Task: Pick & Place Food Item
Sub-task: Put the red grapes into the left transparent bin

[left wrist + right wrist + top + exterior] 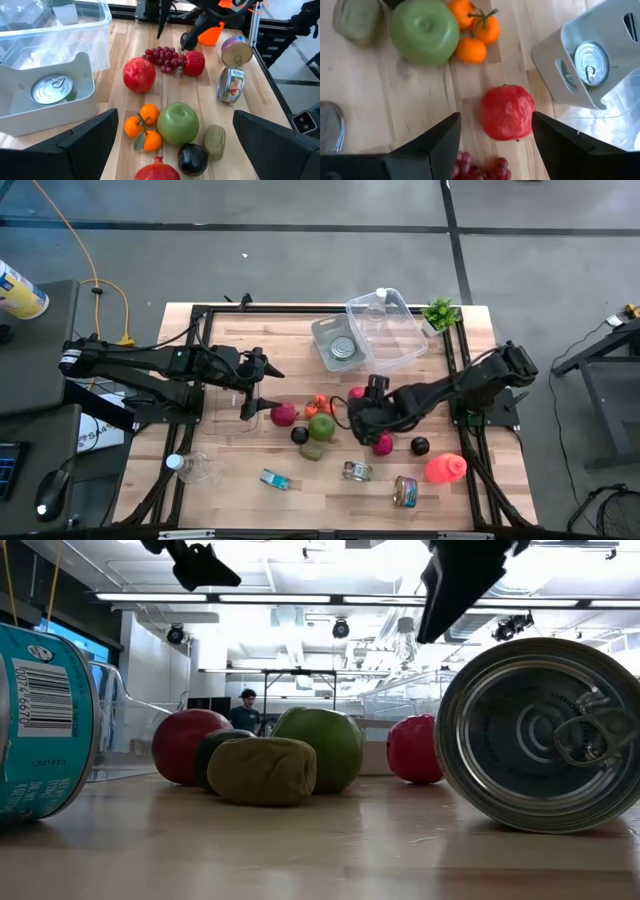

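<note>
Clearly the work sits on the wooden counter (330,500), whose upper middle in the high view carries a clear bin (395,330) with a grey tray (318,330) against its left side, a can (343,348) lying in the tray. The left arm waits at centre left, its gripper (260,388) spread wide above bare wood and apart from the fruit. The right arm reaches in from the right, and its gripper (496,122) hovers with fingers about half open over a red pomegranate (506,112), holding nothing. That fruit looks like the task's thing. It lies on the counter at the middle of the high view, just below the tray, with a green apple (424,31) and a bunch of oranges (476,35) near it and grapes (485,167) on its other side. I judge the step to be the approach before the pick. Next the gripper must come down so its fingers pass either side of the fruit without nudging the grapes, close, and lift toward the tray or bin. The right wrist view shows the fruit lying between the fingers, which the high view mostly hides under the arm. The low view shows neither the tray nor that lineup, but it alone shows a person (247,710) far behind the counter.
</note>
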Robot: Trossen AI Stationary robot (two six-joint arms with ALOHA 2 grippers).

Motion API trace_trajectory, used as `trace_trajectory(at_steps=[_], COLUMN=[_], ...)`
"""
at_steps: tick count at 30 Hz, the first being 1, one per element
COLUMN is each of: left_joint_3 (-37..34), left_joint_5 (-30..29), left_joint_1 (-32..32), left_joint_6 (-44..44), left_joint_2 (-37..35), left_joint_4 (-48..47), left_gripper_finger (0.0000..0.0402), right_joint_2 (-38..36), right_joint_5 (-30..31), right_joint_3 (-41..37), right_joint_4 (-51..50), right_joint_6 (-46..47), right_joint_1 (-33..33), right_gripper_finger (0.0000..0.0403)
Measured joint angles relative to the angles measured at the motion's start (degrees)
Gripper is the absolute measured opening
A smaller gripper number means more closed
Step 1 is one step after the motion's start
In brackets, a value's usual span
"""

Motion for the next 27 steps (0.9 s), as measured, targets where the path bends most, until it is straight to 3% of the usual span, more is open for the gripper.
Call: trace_trajectory(at_steps=[27], left_joint_3=[0.00], left_joint_5=[-0.17], left_joint_1=[0.00], left_joint_6=[-0.03], left_joint_2=[-0.01], left_joint_4=[0.05], left_gripper_finger=[0.0385], right_joint_2=[0.04], right_joint_5=[-0.17], right_joint_3=[-0.91], right_joint_4=[-2.09], right_joint_6=[2.41], right_joint_1=[-1.87], right_gripper_finger=[0.0231])
